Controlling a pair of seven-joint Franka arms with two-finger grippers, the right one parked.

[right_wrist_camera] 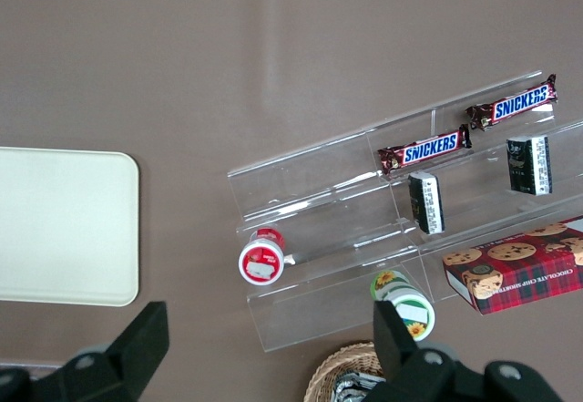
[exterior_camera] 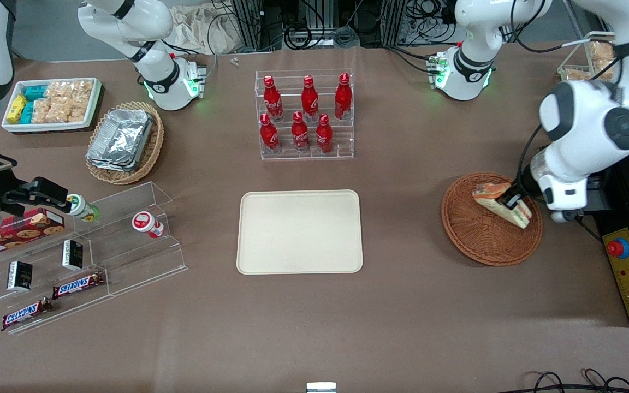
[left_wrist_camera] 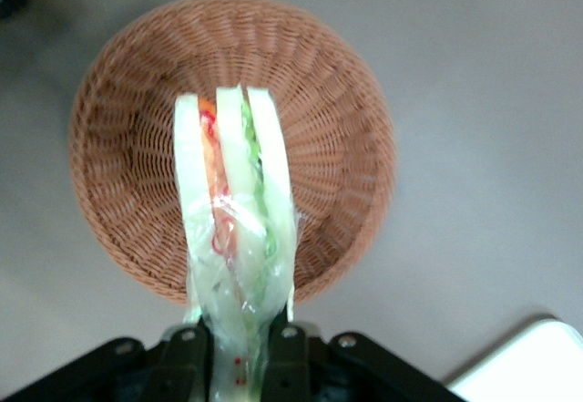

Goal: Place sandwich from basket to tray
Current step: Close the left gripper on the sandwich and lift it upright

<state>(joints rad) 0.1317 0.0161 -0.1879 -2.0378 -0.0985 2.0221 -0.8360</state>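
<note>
The sandwich [left_wrist_camera: 235, 229] is pinched by one end in the gripper [left_wrist_camera: 235, 343] above the basket [left_wrist_camera: 118, 147], so it could slip out before the tray [exterior_camera: 299, 231] is reached

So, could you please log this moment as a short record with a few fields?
gripper: the left gripper is over the basket, shut on the sandwich
sandwich: the sandwich is pinched at one end, over the basket's inside; whether it touches the weave cannot be told
basket: the basket sits toward the working arm's end of the table
tray: the tray holds nothing, in front of the bottle rack
step: sandwich not yet on tray
</note>
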